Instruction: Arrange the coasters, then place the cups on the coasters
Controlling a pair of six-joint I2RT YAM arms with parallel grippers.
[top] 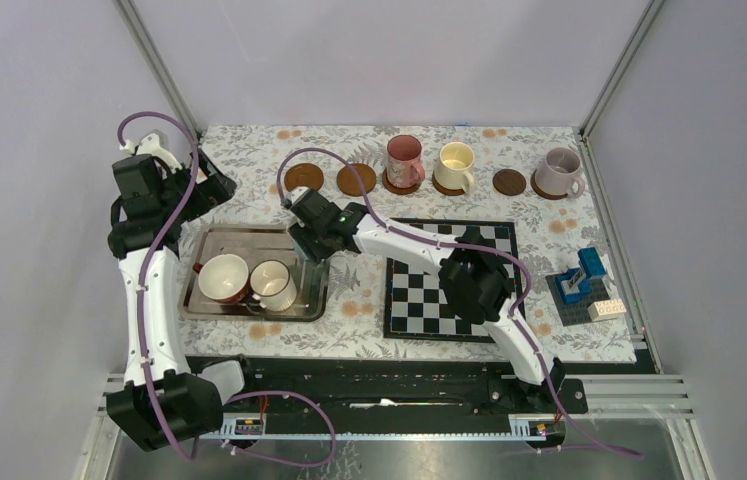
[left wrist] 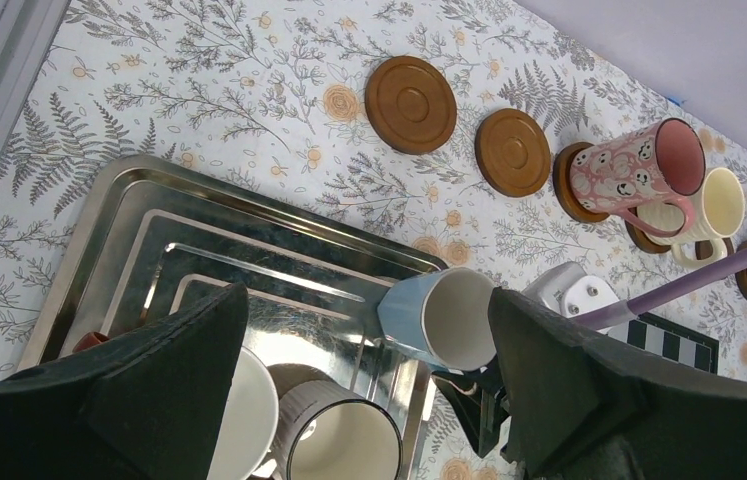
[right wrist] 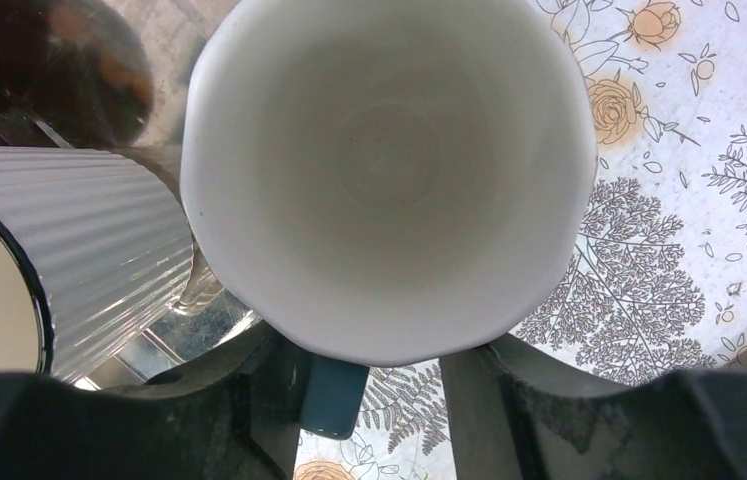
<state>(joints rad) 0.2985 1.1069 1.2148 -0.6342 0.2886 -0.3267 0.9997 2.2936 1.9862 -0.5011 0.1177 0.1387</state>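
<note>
A light blue mug [right wrist: 389, 170] sits at the right edge of the metal tray [top: 211, 240], and in the left wrist view this mug [left wrist: 439, 315] looks tilted. My right gripper [right wrist: 374, 400] straddles its dark blue handle [right wrist: 334, 400]: the left finger touches it, the right finger stands apart. From above, the right gripper [top: 311, 262] hides the mug. A dark-red mug [top: 223, 278] and a white ribbed mug [top: 273, 285] stand in the tray. Pink [top: 405, 160], cream [top: 455, 165] and lilac [top: 559, 172] mugs stand on coasters. Three coasters [top: 304, 177] [top: 356, 179] [top: 509, 181] lie bare. My left gripper [left wrist: 367, 310] hovers open behind the tray.
A black-and-white chessboard [top: 449, 290] lies right of the tray, under my right arm. Blue and white toy bricks [top: 581, 280] sit on a dark plate at the far right. Metal frame posts stand at the back corners.
</note>
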